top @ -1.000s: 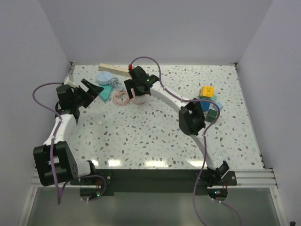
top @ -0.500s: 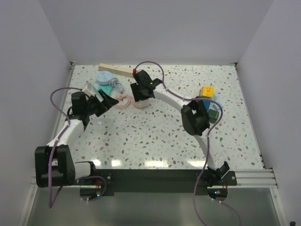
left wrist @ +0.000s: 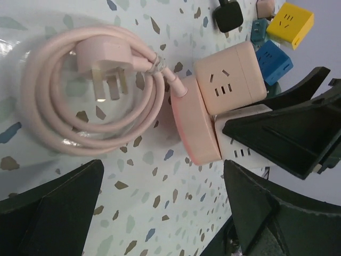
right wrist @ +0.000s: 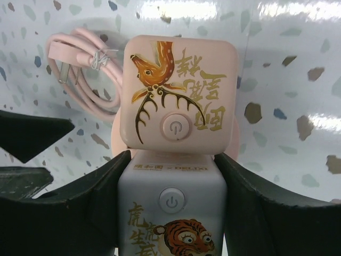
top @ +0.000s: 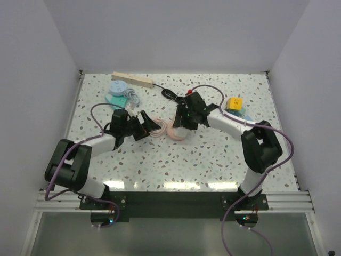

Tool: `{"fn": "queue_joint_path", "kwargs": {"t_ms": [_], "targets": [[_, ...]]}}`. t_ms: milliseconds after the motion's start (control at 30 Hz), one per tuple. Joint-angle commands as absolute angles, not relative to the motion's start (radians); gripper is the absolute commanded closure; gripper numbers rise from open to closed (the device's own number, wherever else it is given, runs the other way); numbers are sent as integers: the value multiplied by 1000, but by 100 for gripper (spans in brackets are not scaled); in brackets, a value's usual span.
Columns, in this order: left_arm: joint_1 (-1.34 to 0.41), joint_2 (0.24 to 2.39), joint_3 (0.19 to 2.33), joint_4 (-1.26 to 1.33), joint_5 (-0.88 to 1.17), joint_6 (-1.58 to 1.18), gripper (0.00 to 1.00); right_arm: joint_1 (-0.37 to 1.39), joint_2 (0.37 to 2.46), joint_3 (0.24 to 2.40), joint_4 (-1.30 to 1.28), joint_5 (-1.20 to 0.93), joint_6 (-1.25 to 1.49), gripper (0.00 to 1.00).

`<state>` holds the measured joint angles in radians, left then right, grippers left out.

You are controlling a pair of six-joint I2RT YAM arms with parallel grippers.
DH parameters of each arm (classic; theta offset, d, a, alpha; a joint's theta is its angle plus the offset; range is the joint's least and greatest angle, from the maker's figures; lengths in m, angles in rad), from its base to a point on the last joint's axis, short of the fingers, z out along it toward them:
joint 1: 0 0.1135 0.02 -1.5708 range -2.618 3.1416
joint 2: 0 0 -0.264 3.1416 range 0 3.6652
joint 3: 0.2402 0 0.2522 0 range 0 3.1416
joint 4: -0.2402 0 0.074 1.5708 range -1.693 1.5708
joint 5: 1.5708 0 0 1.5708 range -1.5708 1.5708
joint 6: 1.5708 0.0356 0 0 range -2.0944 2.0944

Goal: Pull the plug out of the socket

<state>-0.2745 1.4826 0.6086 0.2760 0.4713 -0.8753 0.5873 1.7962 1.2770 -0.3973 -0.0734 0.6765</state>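
**Right fingers on white cube; socket at far edge**

Socket: lies along the table's far edge, far-left of the pink cube and well apart from both grippers. Its black cord trails toward the pink cube and ends in a black plug lying loose on the table.

Right gripper: fingers pinch the white cube on two opposite sides. The white cube butts face to face against the pink cube. Cannot tell whether one is plugged into the other.

Left gripper: fingers spread wide, just left of the pink cube, holding nothing. The pink cord, coiled and tied with its own plug, lies between this gripper and the pink cube.

Room: open tabletop runs from the near side of the pink cube to the arm bases. To its right, a yellow cube and blue cubes sit beside the right arm. Walls close the far, left and right edges.
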Motion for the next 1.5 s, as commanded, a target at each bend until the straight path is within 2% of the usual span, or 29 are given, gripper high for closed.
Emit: {"fn": "queue_joint_path", "kwargs": {"t_ms": [0, 200, 300, 400, 500, 533, 600, 633, 800, 833, 933, 1067, 1200, 1467], "targets": [[-324, 1531, 620, 438, 434, -994, 0, 630, 1688, 1230, -212, -100, 788, 100], [-419, 1638, 710, 393, 402, -1035, 0, 653, 1641, 1135, -155, -84, 807, 100], [-449, 1673, 736, 382, 400, -1046, 3, 653, 1621, 1127, -160, -61, 801, 100], [-477, 1706, 765, 365, 400, -1046, 11, 655, 1615, 1131, -152, -64, 798, 100], [-494, 1736, 778, 371, 416, -1057, 27, 657, 1614, 1129, -134, -71, 805, 100], [-495, 1747, 773, 377, 417, -1060, 36, 657, 1615, 1132, -130, -72, 805, 100], [-495, 1752, 769, 385, 417, -1065, 44, 658, 1618, 1138, -135, -74, 807, 100], [-494, 1753, 764, 385, 414, -1065, 52, 657, 1618, 1143, -135, -77, 805, 100], [-495, 1767, 761, 419, 428, -1071, 67, 660, 1631, 1150, -137, -89, 802, 100], [-495, 1772, 765, 428, 431, -1074, 79, 660, 1637, 1157, -140, -94, 804, 100], [-494, 1769, 781, 414, 410, -1066, 100, 660, 1651, 1193, -185, -94, 802, 100], [-486, 1773, 805, 330, 351, -987, 100, 660, 1680, 1334, -403, -81, 743, 100], [-457, 1778, 795, 298, 295, -922, 100, 657, 1671, 1454, -680, 55, 683, 100], [-423, 1804, 732, 316, 270, -885, 100, 595, 1643, 1417, -738, -5, 656, 100]]}}
